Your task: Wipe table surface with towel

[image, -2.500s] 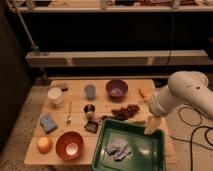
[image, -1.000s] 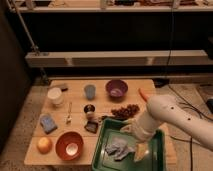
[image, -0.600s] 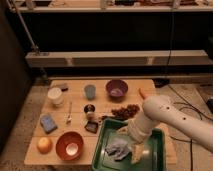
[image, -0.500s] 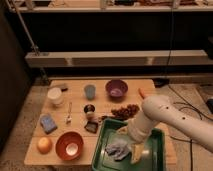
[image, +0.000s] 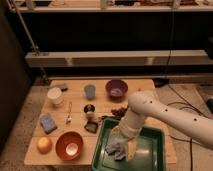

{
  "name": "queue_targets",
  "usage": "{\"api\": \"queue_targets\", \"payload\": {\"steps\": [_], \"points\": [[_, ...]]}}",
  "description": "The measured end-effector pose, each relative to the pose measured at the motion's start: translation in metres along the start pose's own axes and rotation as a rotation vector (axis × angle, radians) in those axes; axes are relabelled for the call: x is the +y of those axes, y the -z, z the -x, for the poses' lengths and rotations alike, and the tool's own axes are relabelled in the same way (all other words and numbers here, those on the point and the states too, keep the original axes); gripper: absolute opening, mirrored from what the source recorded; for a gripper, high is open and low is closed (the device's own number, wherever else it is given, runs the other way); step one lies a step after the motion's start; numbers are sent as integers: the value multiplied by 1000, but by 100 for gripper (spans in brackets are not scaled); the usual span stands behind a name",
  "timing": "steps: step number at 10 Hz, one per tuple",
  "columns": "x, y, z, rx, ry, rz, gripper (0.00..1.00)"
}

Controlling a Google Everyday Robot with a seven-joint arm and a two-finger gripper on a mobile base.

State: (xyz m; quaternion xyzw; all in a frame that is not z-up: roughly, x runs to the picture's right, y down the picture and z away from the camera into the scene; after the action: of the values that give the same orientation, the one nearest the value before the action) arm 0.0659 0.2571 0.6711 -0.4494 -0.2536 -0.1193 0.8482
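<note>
Front edge first: green plastic tray (image: 153,150) sits at the near right corner of the table, and the grey-blue towel (image: 112,149) lies crumpled inside it, left of centre. The gripper (image: 123,146) is at the tray, over the towel, with the white arm (image: 150,107) reaching in from the right. Its jaws are spread wide, nothing clamped, and contact with the cloth is hard to tell. So the task is at the pick-up stage: towel not yet lifted, not out of the tray, no wiping done as far as the view shows. What's left is to close on the cloth, lift it clear of the tray wall, bring it down on bare wood and make the wiping passes. Near left are an orange fruit (image: 44,145) and a red bowl (image: 69,145). Mid row has a blue sponge (image: 48,123), a spoon (image: 69,113), a small dark cup (image: 89,109) and a brown scattered pile (image: 118,111) just beside the arm. Far row has a white cup (image: 55,95), a blue-grey cup (image: 90,91) and a purple bowl (image: 116,89). The table surface (image: 142,86), light slatted wood, is crowded, and free strips are few, mostly on the far right. A metal shelf (image: 100,58) stands behind.
</note>
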Motion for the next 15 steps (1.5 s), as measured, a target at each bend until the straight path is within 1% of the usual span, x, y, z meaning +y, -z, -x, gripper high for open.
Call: {"api": "queue_targets", "payload": {"steps": [2,7,9,12,13,14,15], "points": [[-2,-3,-6,15,-8,18,80],[-4,-17,-17,25,-22,44,80],[-2,-20,-24,29,-30,38,80],[0,-24,-33,26,-13,25,80],[-1,-26,-35,26,-12,26,80],[-2,-30,-37,27,-8,28,79],[-3,-33,-38,31,-4,28,73]]}}
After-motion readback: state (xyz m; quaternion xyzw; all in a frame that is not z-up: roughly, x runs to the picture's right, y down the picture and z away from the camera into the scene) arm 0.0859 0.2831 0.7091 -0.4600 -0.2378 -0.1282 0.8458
